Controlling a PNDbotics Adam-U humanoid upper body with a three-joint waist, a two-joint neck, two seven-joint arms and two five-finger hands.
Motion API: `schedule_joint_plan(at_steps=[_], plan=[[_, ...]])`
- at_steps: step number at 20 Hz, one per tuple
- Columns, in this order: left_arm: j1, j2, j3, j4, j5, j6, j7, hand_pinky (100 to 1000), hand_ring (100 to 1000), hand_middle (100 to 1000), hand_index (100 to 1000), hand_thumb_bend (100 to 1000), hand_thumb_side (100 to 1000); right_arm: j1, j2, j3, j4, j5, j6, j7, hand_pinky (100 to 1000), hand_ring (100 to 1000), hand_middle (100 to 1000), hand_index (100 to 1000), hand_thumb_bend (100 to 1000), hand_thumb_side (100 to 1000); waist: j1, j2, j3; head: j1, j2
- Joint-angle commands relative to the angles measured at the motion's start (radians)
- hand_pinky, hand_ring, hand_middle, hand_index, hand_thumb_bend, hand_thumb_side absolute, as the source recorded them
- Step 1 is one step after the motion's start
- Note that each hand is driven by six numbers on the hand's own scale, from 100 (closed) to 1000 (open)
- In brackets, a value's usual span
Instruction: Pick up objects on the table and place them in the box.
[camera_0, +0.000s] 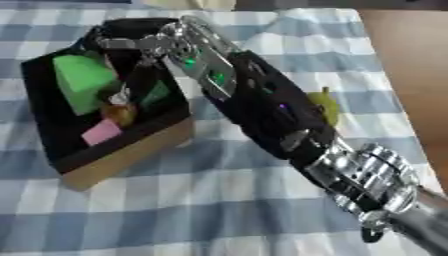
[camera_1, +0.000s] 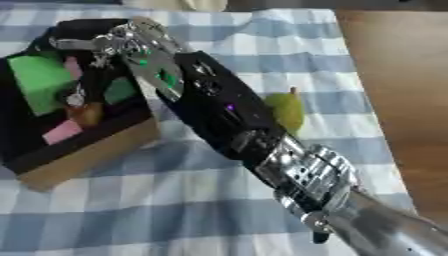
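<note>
The right hand (camera_0: 144, 47) reached over the open box (camera_0: 131, 152), its fingers curled down inside; whether they held anything could not be told. Beneath the hand lay a green block (camera_0: 80, 80), a pink piece (camera_0: 101, 132) and a brownish item (camera_0: 121, 114). A green pear (camera_1: 284, 111) rested on the checked cloth (camera_0: 201, 200) behind the forearm, outside the box.

blue checked table (camera_0: 219, 200) carries a box (camera_0: 122, 155) and green pear (camera_1: 285, 111).
</note>
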Motion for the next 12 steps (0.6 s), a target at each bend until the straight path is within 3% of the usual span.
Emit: schedule_joint_plan(at_steps=[1, 5, 12], plan=[[-0.014, 0.004, -0.002, -0.017, 0.009, 0.003, -0.008, 787, 782, 698, 806, 415, 696, -0.017, 0.013, -0.007, 0.021, 0.010, -0.031, 0.002, 896, 885, 746, 893, 100, 445, -0.011, -0.009, 0.006, 0.000, -0.012], [-0.012, 0.003, -0.002, -0.017, 0.012, 0.008, -0.010, 787, 783, 699, 806, 415, 698, -0.019, 0.017, -0.018, 0.036, 0.043, -0.052, 0.014, 928, 935, 822, 939, 100, 556, -0.014, -0.008, 0.010, 0.007, -0.009], [-0.008, 0.001, -0.002, -0.017, 0.015, 0.014, -0.013, 786, 784, 699, 806, 413, 701, -0.023, 0.016, -0.037, 0.050, 0.091, -0.071, 0.006, 932, 936, 825, 964, 100, 485, -0.017, -0.007, 0.009, 0.014, -0.004]])
